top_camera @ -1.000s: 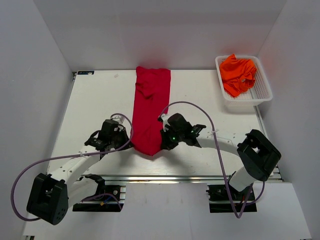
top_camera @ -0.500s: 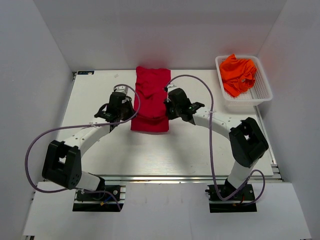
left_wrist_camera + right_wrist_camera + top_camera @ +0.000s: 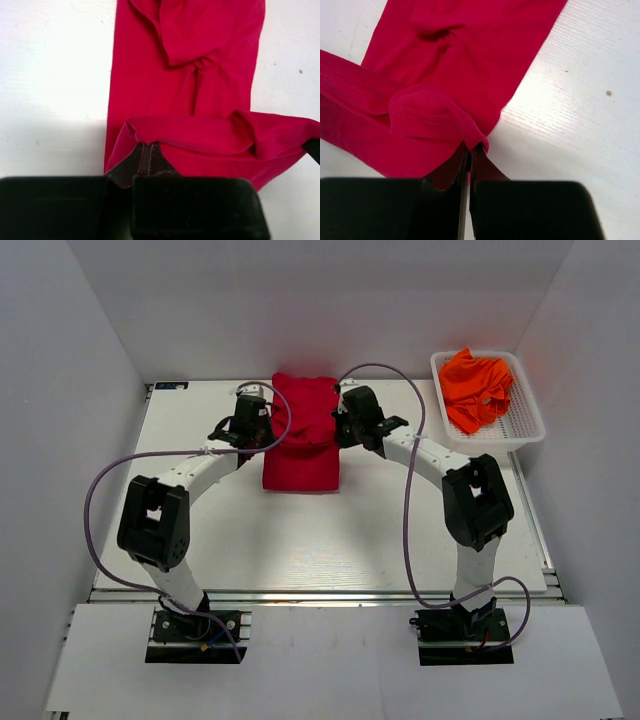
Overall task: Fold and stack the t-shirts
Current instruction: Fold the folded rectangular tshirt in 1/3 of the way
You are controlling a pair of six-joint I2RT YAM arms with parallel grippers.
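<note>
Two sets of fingers are mine, and both are clenched on cloth. My left fingers [image 3: 265, 430] [image 3: 145, 157] are pressed together on a pinch of the crimson t-shirt [image 3: 300, 455] [image 3: 200, 140] [image 3: 455, 65]. My right fingers [image 3: 340, 430] [image 3: 466, 160] are pressed together on the same shirt at its opposite side, the side nearer the basket [image 3: 527, 400]. No gap shows between either pair in the wrist views, only a thin dark seam with red cloth bunched at its tip.

The crimson t-shirt lies on the tabletop [image 3: 300, 540], well apart from the basket and to its left in the overhead view, roughly level with it. It is folded into a long narrow band that runs away from my bases. The edge I hold is raised off the layer beneath and stretched between my two grips. It forms a rounded roll of cloth that lies across the flat part of the band. Stitching lines show along that raised edge in the right wrist view. Farther along the band, a sleeve is tucked in and puckers into a small knot of wrinkles.

My right arm reaches inward from the basket's side, and my left arm reaches in from the side away from it. Both wrists sit just beside the band's long edges.

The orange t-shirts [image 3: 477, 385] are heaped loosely inside the basket, crumpled and unfolded, filling its far half and rising above its rim. The basket is white mesh plastic and stands at the tabletop's far corner.
</note>
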